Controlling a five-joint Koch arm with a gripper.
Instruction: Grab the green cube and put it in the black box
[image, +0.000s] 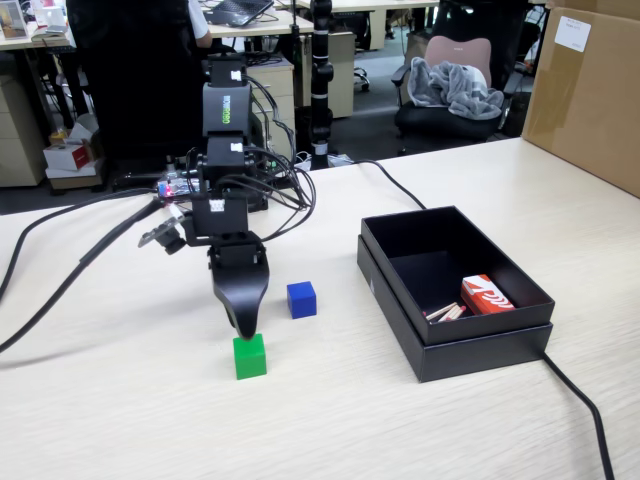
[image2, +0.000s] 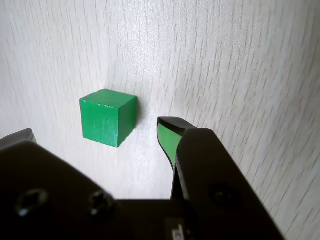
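- Two jaw tips show in the wrist view; gripper (image2: 97, 131) is spread wide, nothing held, one tip at each side with a gap broader than the cube.
- Cube (image2: 107, 117) sits on the table (image2: 240, 60) just ahead of the gap, a bit nearer the right tip in the wrist view, not yet between the jaws and not touching either.
- Fixed view: gripper (image: 243, 328) hangs point-down right over the cube (image: 250, 356); I read that as a top-down approach so the jaws can drop either side.
- I judge the wide opening is kept for clearance before closing.
- Cube has no long axis; it lies flat on one face, turned a little so one vertical edge faces the wrist camera rather than a flat side. I'd guess the jaws will meet it slightly askew.
- Blue cube (image: 301, 299) is beyond the jaws, apart from them, clear of the grasp.
- Box (image: 455, 345) stands well off to the right in the fixed view, open top, some small items inside; cube not in it yet.
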